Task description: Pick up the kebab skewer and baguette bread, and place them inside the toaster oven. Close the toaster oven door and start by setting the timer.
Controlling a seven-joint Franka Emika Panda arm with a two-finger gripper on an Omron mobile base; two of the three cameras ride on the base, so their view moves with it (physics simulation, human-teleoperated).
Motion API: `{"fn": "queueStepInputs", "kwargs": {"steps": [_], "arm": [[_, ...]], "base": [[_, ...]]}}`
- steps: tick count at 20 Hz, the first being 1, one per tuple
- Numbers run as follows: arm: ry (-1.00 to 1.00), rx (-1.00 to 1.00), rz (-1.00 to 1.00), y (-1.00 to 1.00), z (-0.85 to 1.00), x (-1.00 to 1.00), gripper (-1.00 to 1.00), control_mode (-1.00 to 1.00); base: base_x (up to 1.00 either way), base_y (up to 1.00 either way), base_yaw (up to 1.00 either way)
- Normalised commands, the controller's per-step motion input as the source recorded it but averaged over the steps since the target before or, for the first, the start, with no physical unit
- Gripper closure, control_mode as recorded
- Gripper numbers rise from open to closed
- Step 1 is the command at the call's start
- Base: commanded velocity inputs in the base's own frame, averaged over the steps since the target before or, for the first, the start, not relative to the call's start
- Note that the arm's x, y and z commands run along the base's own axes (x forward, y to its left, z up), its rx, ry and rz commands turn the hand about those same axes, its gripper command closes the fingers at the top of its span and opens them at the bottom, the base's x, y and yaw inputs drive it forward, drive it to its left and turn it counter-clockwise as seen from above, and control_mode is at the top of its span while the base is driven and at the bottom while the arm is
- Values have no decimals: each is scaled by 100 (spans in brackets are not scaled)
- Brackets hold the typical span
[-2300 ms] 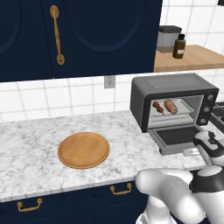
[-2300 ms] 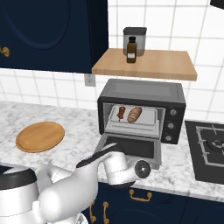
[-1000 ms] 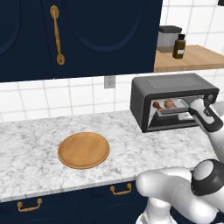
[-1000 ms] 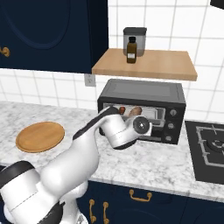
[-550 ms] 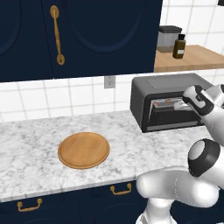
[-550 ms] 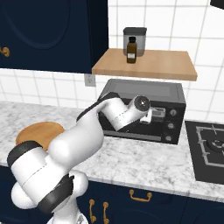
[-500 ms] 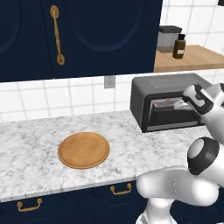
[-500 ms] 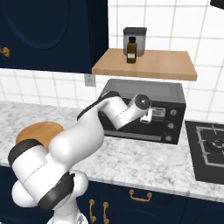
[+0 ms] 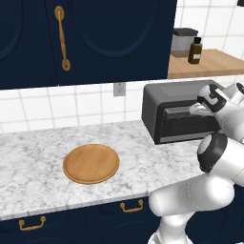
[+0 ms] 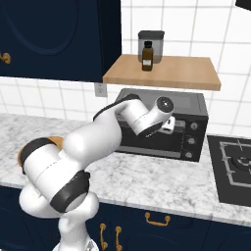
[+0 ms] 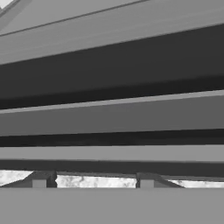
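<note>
1. Because the wrist blocks the fingers, the gripper (image 10: 169, 125), pressed to the upper front of the toaster oven door (image 10: 147, 139), cannot be judged wide or narrow; nothing visibly held.
2. Toaster oven (image 9: 174, 95): on the marble counter (image 9: 38, 162), door up against its front, interior hidden.
3. Wooden plate (image 9: 91, 163): well left of the oven.
4. Shelf (image 10: 162, 73) above the oven: bottle (image 10: 146, 56), canister (image 10: 150, 40).
5. Right base view alone: knob panel (image 10: 192, 139), stove (image 10: 235, 169).

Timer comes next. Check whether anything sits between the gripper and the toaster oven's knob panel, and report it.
Nothing visible stands between them. The gripper is up against the top of the toaster oven door, which looks shut, and the knob panel lies just to its right on the toaster oven, with open front between them.
</note>
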Motion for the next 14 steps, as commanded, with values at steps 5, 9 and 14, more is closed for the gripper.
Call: {"fn": "queueStepInputs", "kwargs": {"steps": [5, 9, 14], "arm": [[0, 0, 0, 9, -17, 20, -100, -100], [0, 0, 0, 0, 0, -11, -100, -100], [0, 0, 0, 0, 9, -50, -100, -100]], "base": [[0, 0, 0], [0, 0, 0], [0, 0, 0]]}}
